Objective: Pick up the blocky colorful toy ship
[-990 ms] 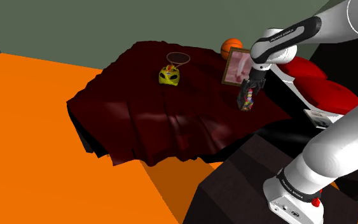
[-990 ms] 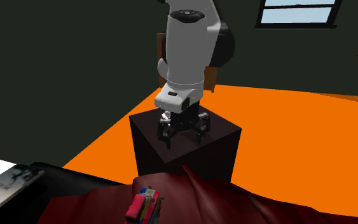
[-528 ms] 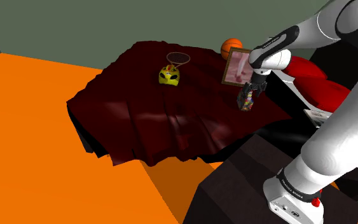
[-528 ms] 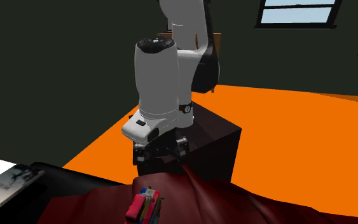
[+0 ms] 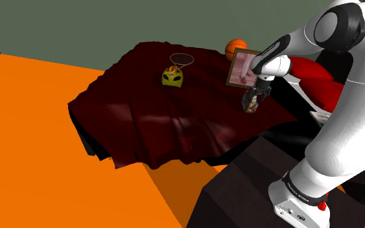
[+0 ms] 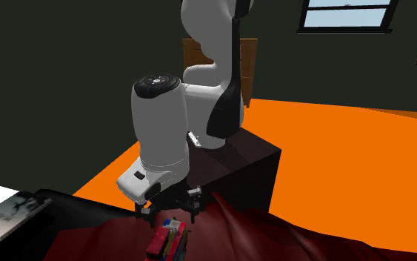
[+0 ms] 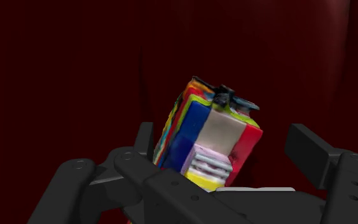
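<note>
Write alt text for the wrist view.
A blocky, multicoloured toy ship stands between the fingers of the open black gripper, not yet clasped. A dark red cloth lies under and behind it.

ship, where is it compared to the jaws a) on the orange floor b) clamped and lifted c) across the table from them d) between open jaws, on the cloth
d: the wrist view shows the ship between jaws that stand apart, with the red cloth under it

Yellow mask (image 5: 172, 78) and picture frame (image 5: 239, 68) on red cloth (image 5: 148, 116).
</note>
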{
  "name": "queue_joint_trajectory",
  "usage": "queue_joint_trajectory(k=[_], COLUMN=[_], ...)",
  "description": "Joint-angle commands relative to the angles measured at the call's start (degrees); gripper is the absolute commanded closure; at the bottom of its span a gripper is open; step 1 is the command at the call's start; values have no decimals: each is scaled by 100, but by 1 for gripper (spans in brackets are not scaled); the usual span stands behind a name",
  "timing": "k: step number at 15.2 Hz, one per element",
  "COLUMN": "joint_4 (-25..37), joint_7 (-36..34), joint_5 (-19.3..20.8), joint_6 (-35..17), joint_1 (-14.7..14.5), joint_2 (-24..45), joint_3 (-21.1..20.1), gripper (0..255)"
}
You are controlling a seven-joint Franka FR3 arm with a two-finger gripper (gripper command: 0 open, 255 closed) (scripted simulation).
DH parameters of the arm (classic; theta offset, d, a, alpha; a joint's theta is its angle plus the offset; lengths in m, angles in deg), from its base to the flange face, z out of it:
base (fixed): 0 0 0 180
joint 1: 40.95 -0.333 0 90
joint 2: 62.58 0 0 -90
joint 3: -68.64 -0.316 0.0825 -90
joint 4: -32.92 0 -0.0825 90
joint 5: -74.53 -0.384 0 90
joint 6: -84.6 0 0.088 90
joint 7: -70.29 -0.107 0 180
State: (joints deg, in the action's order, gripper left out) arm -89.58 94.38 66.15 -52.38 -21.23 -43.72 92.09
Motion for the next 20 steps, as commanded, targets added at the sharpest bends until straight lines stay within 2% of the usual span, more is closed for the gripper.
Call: queue_joint_trajectory(k=[1,5,6,15,20], joint_4=[-12,-21,-16,-21,3], joint_7=[51,111,111,111,-4], joint_5=[-75,-170,-172,-170,12], joint_6=[-129,-287,-286,-286,22], joint_1=[33,74,74,74,-4], joint_2=[124,283,289,284,-23], joint_3=[-36,-90,-92,-90,12], gripper=[0,0,255,255,255])
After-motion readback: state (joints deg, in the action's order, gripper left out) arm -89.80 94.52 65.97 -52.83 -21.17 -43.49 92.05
